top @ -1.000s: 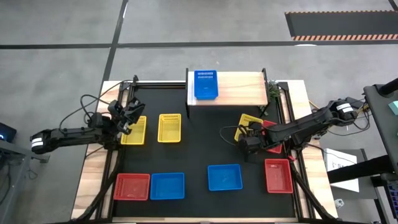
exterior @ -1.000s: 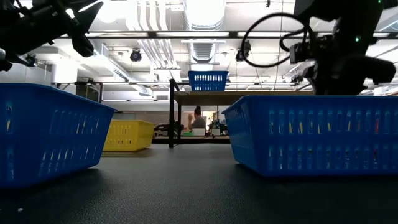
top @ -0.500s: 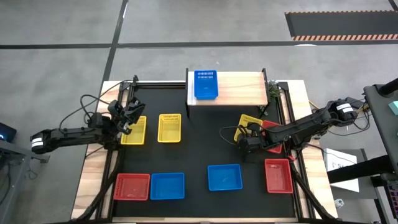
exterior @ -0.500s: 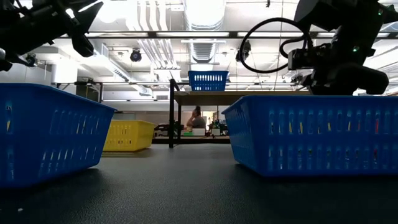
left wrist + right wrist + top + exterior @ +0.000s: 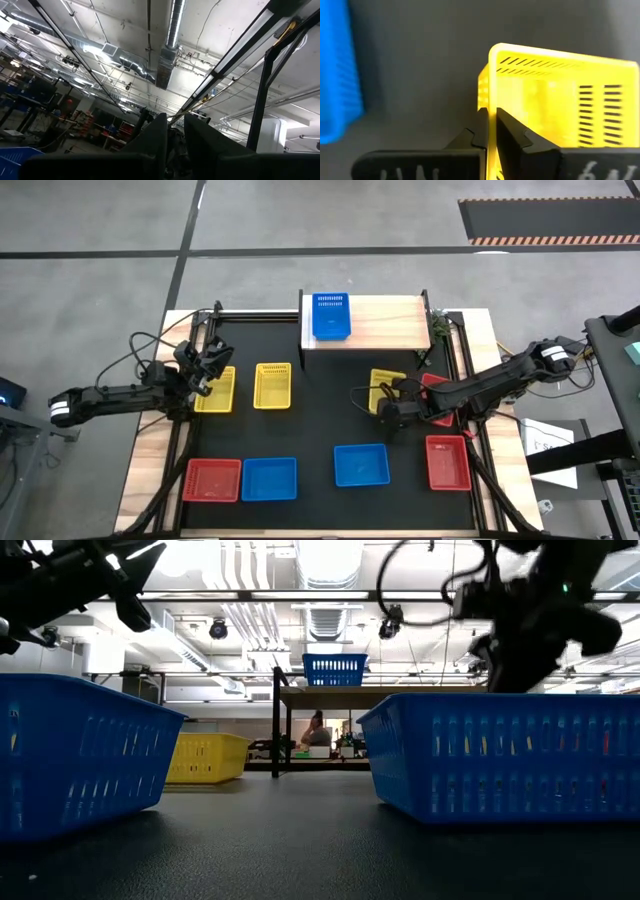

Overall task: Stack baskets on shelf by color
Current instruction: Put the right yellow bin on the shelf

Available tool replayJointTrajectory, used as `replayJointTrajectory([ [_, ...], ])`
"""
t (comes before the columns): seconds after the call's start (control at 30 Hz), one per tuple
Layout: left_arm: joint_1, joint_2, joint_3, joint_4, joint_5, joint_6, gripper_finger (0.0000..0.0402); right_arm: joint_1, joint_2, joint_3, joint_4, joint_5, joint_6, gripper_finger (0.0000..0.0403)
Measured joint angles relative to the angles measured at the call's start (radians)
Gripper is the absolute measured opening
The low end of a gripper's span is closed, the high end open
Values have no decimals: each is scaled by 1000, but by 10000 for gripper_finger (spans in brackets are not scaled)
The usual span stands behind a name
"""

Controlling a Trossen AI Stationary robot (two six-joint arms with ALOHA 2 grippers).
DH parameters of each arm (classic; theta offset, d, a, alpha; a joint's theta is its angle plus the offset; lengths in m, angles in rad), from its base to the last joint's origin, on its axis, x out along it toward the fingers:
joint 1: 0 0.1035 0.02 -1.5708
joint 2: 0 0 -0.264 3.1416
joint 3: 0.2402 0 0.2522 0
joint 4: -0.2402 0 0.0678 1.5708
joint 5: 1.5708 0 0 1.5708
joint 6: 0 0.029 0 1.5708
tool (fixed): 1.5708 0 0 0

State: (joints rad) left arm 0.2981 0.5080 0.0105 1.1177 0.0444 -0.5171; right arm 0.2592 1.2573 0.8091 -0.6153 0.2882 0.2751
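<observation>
Yellow basket point(image 5: 388, 385) sits on the black mat point(image 5: 320, 430), R of centre, near the shelf point(image 5: 385, 320). Right gripper point(image 5: 491, 131) has its fingers nearly closed, pinching the basket's rim wall; basket looks empty. Step, I'd judge: pickup w/ grip made. Next needs a lift and carry to the shelf w/o slipping. One blue basket point(image 5: 331, 315) is on the shelf. Left gripper point(image 5: 212, 360) hovers by another yellow basket point(image 5: 215, 389), fingers almost shut, holding nothing.

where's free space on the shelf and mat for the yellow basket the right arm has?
Shelf: bare planks right of the blue basket. Mat: open middle strip between the two left yellow baskets and the held yellow basket in the right pincer. Crowded: the right edge by the red baskets, and the front row.
</observation>
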Motion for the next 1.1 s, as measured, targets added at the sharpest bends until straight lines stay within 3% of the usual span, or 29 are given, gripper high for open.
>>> replayJointTrajectory([
  [0.4, 0, 0, 0, 0, 0, 0, 50, 95, 9, 244, -134, 3, -135, 12],
  [0.63, 0, 2, 0, 0, 0, 8, 50, 176, 9, 407, -216, 72, -186, 11],
  [0.9, 0, 0, 0, 0, 0, 9, 50, 214, 14, 540, -336, 258, -209, 11],
  [1.1, 0, 0, 0, 0, 0, 10, 50, 127, 14, 586, -477, 370, -214, 11],
])
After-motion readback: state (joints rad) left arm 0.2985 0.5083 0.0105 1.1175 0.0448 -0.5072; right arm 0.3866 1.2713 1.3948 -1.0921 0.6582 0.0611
